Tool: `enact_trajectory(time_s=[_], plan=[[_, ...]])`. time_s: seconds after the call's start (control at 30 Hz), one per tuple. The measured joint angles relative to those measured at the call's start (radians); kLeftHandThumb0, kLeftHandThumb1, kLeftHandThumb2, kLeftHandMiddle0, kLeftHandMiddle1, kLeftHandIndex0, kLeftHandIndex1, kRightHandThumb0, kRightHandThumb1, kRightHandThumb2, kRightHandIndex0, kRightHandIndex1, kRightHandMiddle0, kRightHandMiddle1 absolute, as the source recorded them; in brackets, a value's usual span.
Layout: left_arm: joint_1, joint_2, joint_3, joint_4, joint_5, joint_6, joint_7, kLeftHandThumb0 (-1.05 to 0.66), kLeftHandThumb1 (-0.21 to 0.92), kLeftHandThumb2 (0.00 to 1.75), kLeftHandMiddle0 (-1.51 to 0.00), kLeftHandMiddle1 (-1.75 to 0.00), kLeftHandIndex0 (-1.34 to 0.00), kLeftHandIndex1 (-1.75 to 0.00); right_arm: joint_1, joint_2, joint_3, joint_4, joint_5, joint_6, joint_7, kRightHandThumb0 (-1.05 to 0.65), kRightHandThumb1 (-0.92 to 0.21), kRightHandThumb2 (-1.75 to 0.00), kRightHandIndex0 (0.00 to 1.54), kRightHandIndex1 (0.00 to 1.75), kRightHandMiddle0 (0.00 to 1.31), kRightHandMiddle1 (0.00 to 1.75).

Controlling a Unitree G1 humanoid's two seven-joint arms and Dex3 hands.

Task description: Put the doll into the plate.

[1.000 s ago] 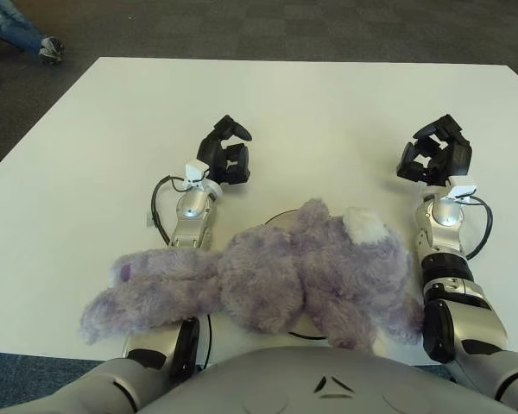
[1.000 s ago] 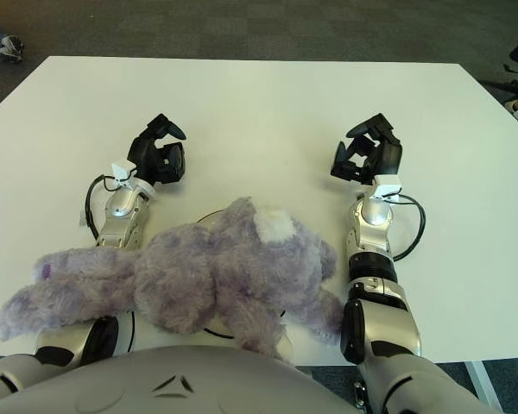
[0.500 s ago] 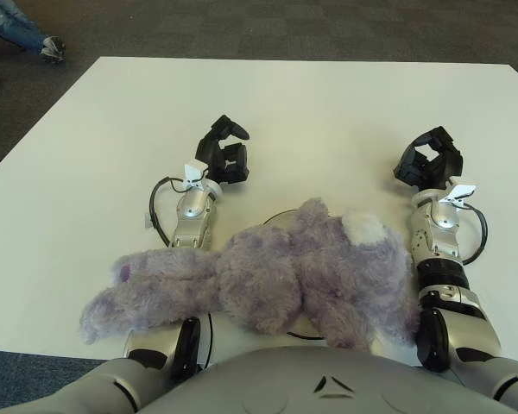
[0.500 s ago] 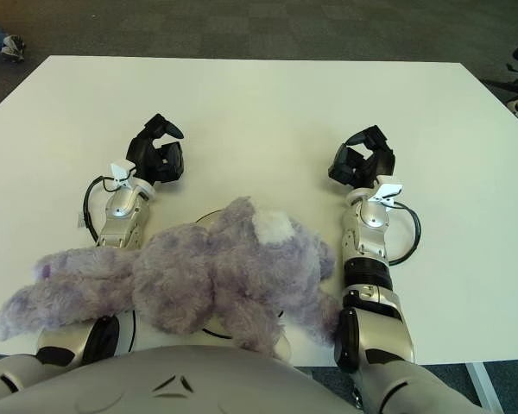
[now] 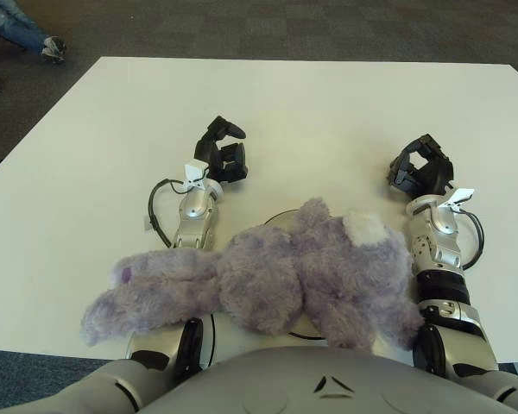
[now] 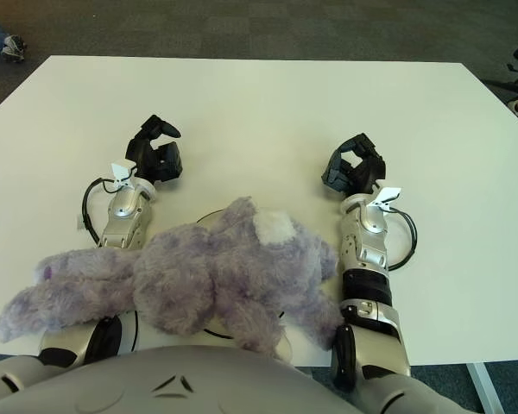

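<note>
A purple plush doll (image 5: 276, 280) lies sprawled across a plate (image 5: 279, 219) on the white table (image 5: 311, 112), close to the robot's body at the near edge. Only thin arcs of the plate's dark rim show around the doll's body, so the plate is mostly covered; the doll's long fuzzy limb trails off to the left, past the rim and over the left forearm. A white patch marks the doll on its right side. The left robot hand (image 5: 223, 155) hovers above the table beyond the doll, apart from it, fingers loosely curled and grasping nothing. The right robot hand (image 5: 421, 169) sits just beyond the doll's right end, fingers likewise curled around nothing. No writing or label can be read anywhere.
</note>
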Motion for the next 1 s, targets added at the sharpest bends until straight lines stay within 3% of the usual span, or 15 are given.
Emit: enact_trajectory(time_s=[0.4,1.0], plan=[[-0.001,-0.005,0.001,0.004,0.009,0.000,0.047,-0.47,0.36,1.27,-1.24,-1.75,-0.58,-1.75,0.066,0.005,0.023,-0.164,0.010,0.154,0.008,-0.50,-0.27,-1.38,1.27,1.75,0.66,1.75],[-0.004,-0.005,-0.001,0.010,0.011,-0.002,0.053,-0.47,0.35,1.27,-1.24,-1.75,-0.59,-1.75,0.100,0.003,0.049,-0.264,0.003,0.266,0.015,-0.50,-0.29,-1.36,1.26,1.75,0.64,1.75]])
